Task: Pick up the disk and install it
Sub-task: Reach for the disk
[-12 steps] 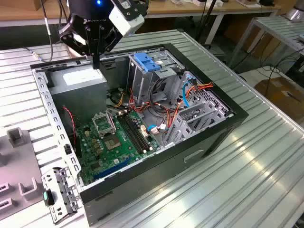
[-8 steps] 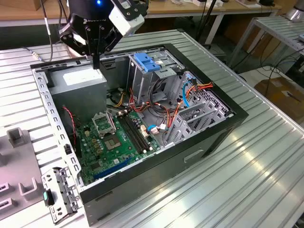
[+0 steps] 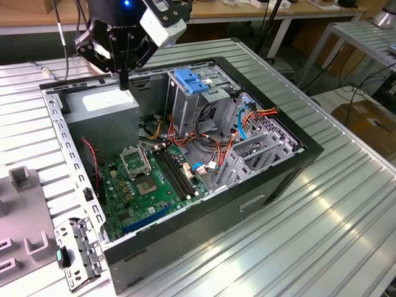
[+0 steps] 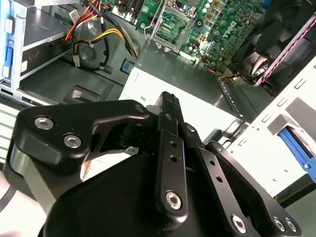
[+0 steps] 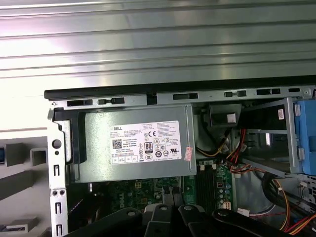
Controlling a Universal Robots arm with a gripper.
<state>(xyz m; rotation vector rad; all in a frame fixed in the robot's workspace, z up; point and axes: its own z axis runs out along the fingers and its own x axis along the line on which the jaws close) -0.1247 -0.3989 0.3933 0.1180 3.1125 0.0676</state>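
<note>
The tool (image 4: 169,100), its fingers pressed together on nothing, hangs over the power supply (image 5: 98,163) inside the open computer case (image 3: 204,230). Beyond stands the drive cage (image 3: 185,105). The disk is not in its grasp, so pickup and installation both appear undone.

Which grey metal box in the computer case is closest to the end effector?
The large box with the white sticker; the end effector hangs just above it, while the blue-handled cage stands farther off.
</note>
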